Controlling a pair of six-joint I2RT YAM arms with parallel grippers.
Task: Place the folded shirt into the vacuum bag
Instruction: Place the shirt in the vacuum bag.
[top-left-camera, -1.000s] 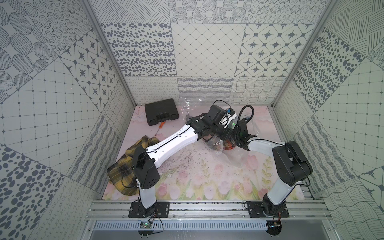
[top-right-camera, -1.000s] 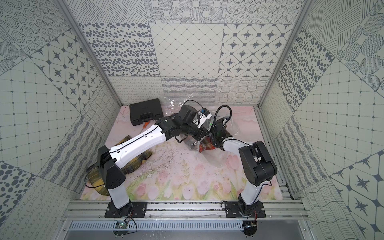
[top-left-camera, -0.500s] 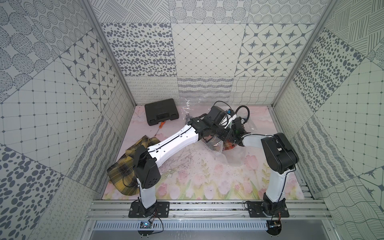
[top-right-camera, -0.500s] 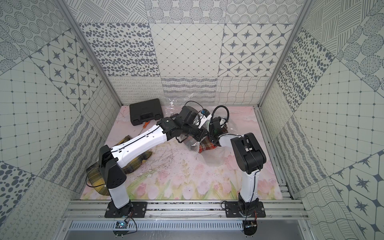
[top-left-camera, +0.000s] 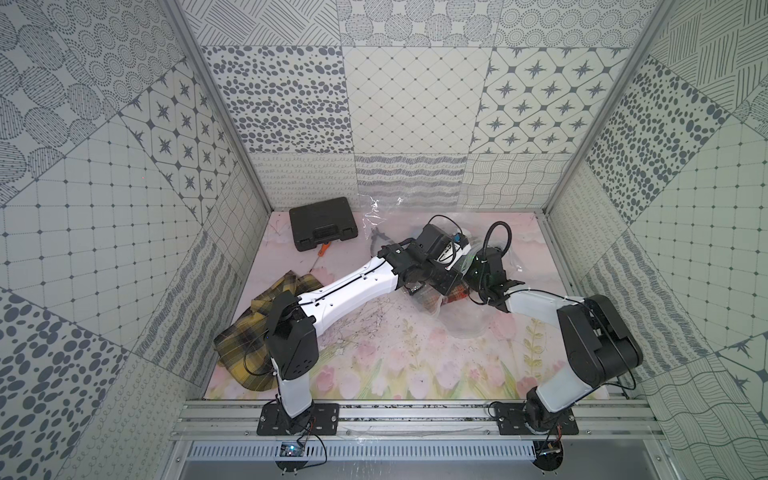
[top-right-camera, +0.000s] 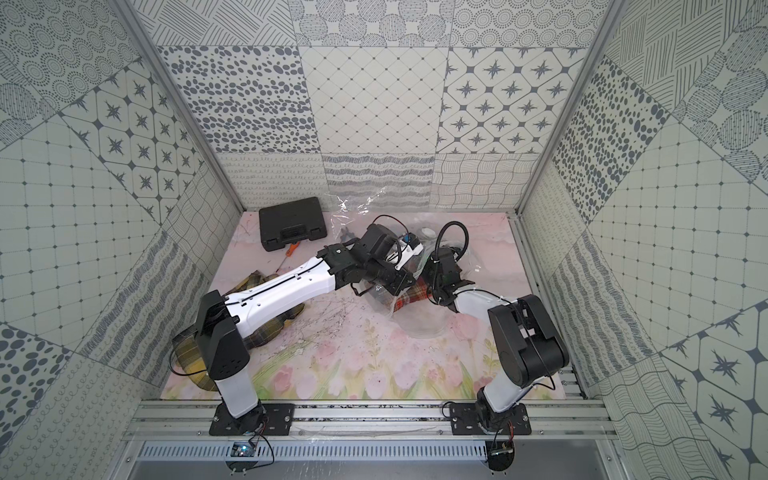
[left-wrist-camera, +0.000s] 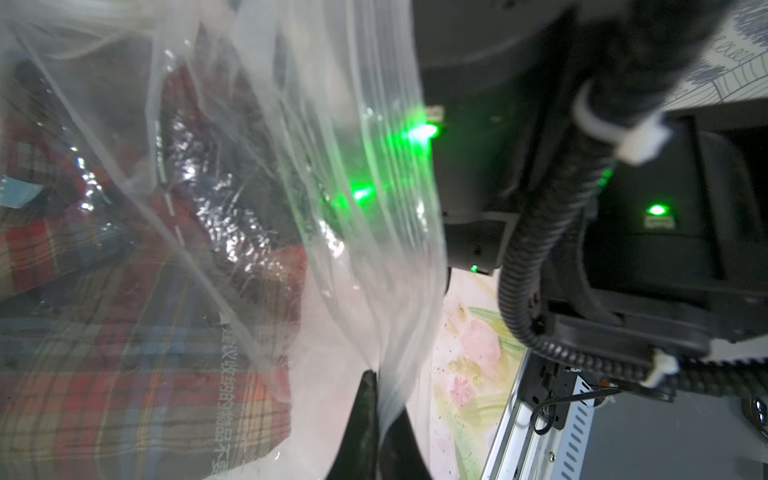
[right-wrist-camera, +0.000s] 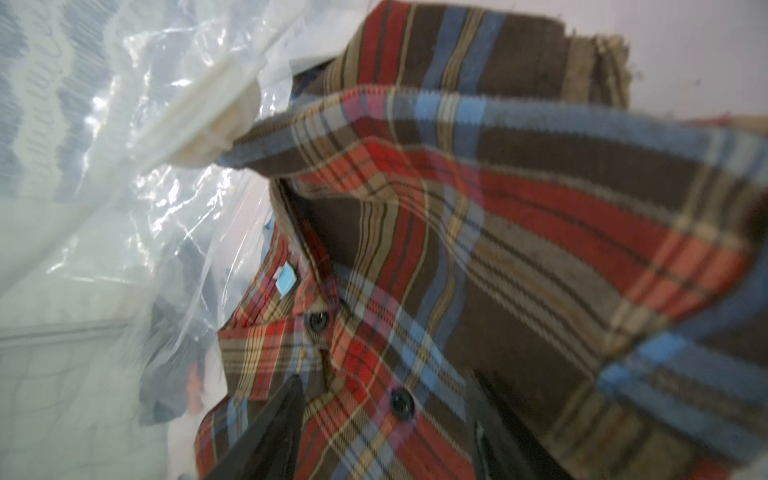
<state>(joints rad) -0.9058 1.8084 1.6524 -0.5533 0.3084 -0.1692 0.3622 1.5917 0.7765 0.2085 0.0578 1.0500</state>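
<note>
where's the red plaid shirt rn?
In a top view, the red plaid shirt lies on the mat toward the back, partly inside the vacuum bag, ahead of the right claw.

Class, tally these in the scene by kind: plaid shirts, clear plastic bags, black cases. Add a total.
Plaid shirts: 2, red plaid shirt and yellow plaid shirt
Clear bags: 1, vacuum bag
Black cases: 1, black case
Total: 4

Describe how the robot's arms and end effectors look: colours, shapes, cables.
Both the left arm and right arm have white link shells between boxy black joint housings. A ribbed black cable runs along the right wrist, fastened with white ties, near green lights. End effector fingers are dark and tapering.
</note>
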